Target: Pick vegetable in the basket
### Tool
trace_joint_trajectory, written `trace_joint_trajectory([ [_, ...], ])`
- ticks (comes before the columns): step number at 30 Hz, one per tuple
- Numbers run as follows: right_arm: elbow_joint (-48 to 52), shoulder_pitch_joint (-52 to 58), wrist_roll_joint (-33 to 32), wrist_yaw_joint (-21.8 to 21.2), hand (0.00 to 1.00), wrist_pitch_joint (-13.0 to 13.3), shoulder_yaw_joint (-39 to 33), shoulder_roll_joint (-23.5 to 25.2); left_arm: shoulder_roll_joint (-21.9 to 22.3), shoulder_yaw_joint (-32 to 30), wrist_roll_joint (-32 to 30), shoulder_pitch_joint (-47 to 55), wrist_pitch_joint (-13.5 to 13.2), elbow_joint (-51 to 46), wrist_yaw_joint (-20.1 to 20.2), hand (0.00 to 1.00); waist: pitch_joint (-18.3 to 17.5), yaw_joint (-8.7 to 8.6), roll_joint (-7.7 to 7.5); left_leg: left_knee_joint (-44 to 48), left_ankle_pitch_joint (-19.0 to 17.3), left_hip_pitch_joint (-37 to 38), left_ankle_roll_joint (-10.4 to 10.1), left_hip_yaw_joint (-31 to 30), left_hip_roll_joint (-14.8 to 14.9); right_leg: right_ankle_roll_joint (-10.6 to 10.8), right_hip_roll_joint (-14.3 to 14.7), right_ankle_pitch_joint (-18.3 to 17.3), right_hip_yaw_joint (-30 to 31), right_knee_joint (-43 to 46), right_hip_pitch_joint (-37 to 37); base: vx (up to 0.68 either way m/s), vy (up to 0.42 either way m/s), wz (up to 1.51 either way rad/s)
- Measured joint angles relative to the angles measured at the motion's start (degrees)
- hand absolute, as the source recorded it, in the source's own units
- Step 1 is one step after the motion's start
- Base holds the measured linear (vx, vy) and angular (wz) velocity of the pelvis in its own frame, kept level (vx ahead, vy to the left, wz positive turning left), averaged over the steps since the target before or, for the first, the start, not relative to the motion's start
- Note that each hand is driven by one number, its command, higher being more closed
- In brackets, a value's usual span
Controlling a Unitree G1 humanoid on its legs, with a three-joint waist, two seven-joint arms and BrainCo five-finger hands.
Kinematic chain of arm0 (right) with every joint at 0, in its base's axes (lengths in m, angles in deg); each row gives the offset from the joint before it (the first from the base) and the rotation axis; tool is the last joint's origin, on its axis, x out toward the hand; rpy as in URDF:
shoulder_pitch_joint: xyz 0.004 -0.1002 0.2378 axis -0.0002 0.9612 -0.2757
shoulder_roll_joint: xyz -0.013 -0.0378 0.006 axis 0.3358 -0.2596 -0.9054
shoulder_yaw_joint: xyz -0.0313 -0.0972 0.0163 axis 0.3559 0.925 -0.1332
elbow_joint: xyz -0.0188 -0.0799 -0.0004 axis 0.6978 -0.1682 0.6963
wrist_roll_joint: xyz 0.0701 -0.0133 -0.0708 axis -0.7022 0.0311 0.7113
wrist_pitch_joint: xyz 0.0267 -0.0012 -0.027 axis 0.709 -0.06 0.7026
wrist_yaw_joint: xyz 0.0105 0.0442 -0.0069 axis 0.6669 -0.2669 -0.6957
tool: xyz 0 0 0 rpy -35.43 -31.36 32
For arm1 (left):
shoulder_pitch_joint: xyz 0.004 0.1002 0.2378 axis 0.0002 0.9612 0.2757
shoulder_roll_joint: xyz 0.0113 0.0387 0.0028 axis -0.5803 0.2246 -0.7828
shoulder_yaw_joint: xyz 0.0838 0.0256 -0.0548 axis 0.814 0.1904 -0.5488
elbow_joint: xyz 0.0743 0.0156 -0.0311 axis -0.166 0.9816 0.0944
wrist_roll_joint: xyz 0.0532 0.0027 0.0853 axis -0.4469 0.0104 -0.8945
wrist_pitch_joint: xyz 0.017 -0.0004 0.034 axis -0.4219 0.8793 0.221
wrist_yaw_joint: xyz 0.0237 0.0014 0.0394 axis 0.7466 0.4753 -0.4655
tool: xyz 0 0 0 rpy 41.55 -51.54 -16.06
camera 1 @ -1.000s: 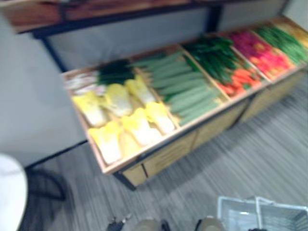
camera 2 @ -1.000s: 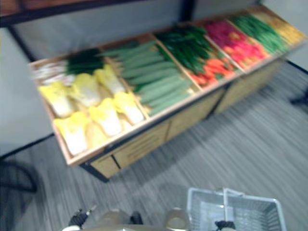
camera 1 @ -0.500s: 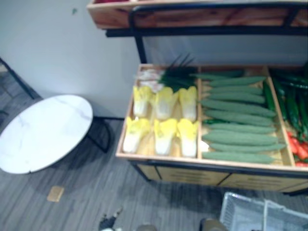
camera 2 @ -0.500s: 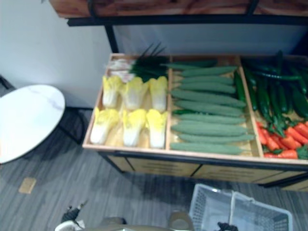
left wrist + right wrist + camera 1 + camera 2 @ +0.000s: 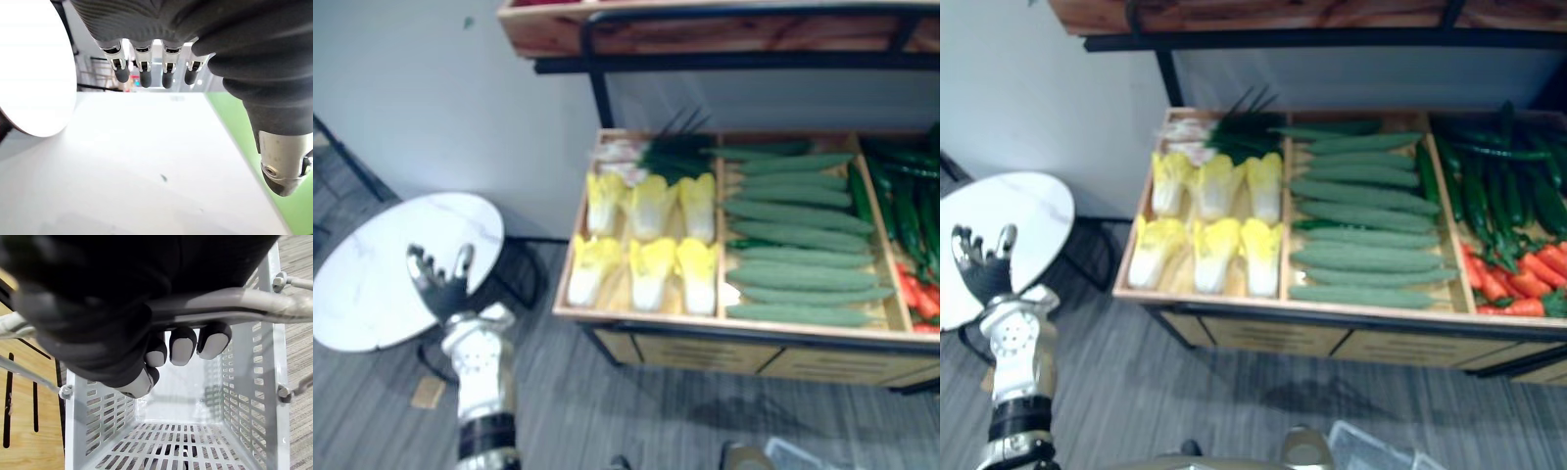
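Note:
A wooden display stand [image 5: 705, 331] holds yellow-white cabbages [image 5: 646, 250], long green cucumbers [image 5: 798, 245], dark green peppers [image 5: 1489, 186] and orange-red vegetables [image 5: 1528, 284]. My left hand [image 5: 438, 284] is raised at the lower left, over the floor in front of the round table and well left of the stand, fingers [image 5: 142, 73] straight, holding nothing. My right hand [image 5: 98, 308] is curled round the metal handle [image 5: 234, 303] of a grey plastic basket [image 5: 171, 440]. The basket is empty, and its corner [image 5: 1371, 450] shows at the bottom edge of the right eye view.
A round white table [image 5: 372, 274] stands left of the stand, just behind my left hand. A wooden upper shelf [image 5: 705, 29] on a dark frame overhangs the back of the display. Green onions [image 5: 656, 152] lie behind the cabbages. Grey striped floor lies in front.
My left hand has risen into view at the lower left. The basket has dropped toward the bottom edge of the eye views. Earlier the camera swung to face the stand squarely.

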Motion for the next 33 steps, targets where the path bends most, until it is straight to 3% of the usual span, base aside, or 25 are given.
trace_joint_trajectory([
  [3,0.04,0.00,0.11,-0.14,1.00,-0.02,0.04,-0.11,-1.34,5.76,-0.59,-2.46,0.52,-0.02,-0.66,0.00,0.01,-0.57,-0.02,-0.34,0.06,0.51,0.09,0.80,-0.09,0.08,0.29,1.16,0.70,-1.50,0.55,-0.01,0.026,-0.15],
  [6,0.36,-0.49,0.22,-0.22,1.00,0.01,0.37,-0.62,-1.45,12.13,-5.43,-4.77,2.43,0.18,-0.46,0.00,0.30,-0.63,0.05,-0.46,0.06,0.23,0.13,2.25,-0.28,0.12,0.38,1.90,2.08,-2.25,-0.61,-0.04,0.022,-0.25],
  [9,0.81,-1.55,0.29,-0.20,1.00,0.09,0.97,-0.94,-1.41,16.77,-10.24,-6.35,4.42,0.76,0.55,0.00,0.89,-1.93,0.20,-0.27,0.00,-1.20,0.23,4.04,-0.50,0.56,0.42,2.30,4.30,-1.89,-3.27,-0.04,0.023,-0.29],
  [16,1.85,-7.31,0.31,0.12,1.00,0.00,1.03,-1.75,-1.70,24.03,-15.82,-18.68,7.81,9.70,4.02,0.00,6.77,-3.86,0.01,1.94,-0.09,-5.97,0.69,6.87,-0.82,0.48,0.37,4.65,7.93,-0.82,-9.44,-0.03,0.010,-0.21],
  [22,2.25,-10.76,0.24,2.27,1.00,0.20,1.17,-1.73,-2.31,24.92,-19.13,-24.90,10.02,16.73,3.87,0.00,11.61,-4.01,-0.56,3.78,-0.62,-8.30,1.23,8.02,-0.67,0.48,0.35,4.67,9.40,1.12,-12.71,-0.01,-0.005,-0.10],
  [28,2.65,-11.81,0.17,3.40,1.00,0.34,1.29,-1.59,-2.29,24.79,-21.43,-26.00,12.85,20.81,2.91,0.00,13.52,-3.74,-0.84,5.32,-1.30,-9.75,1.54,8.67,-0.43,0.48,0.27,4.66,10.15,2.12,-14.34,0.01,-0.002,-0.04],
  [33,4.04,-11.80,0.08,4.15,1.00,0.30,1.29,-0.92,-2.09,23.60,-23.38,-25.97,13.49,20.93,1.40,0.00,14.97,-3.54,-1.09,6.39,-1.89,-9.79,1.72,9.42,-0.26,0.52,0.13,4.64,10.54,2.58,-14.40,0.00,0.003,-0.03],
])
